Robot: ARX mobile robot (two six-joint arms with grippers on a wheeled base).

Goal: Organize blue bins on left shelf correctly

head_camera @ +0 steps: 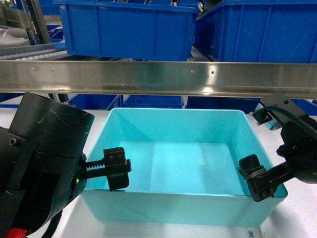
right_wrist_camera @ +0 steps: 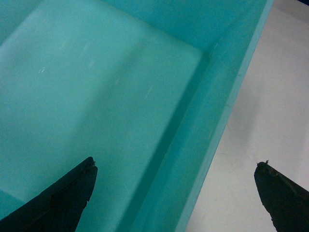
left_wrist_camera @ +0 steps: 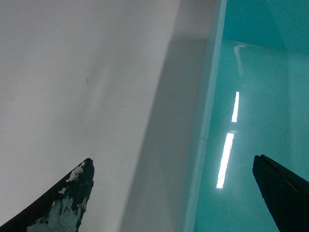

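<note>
1. Your turquoise bin (head_camera: 183, 158) sits on the white surface (head_camera: 297, 218), below and in front of the steel shelf rail (head_camera: 158, 77).
2. Your left gripper (left_wrist_camera: 174, 193) is spread wide, straddling the bin's left wall: one fingertip (left_wrist_camera: 63, 203) hangs over the white surface outside, the other inside the bin. Neither visibly touches the wall.
3. Your right gripper (right_wrist_camera: 176, 193) is likewise spread wide across the bin's right wall, one finger (right_wrist_camera: 58, 203) inside, the other outside.
4. Royal-blue bins (head_camera: 124, 27) stand on the tier above the rail.
</note>
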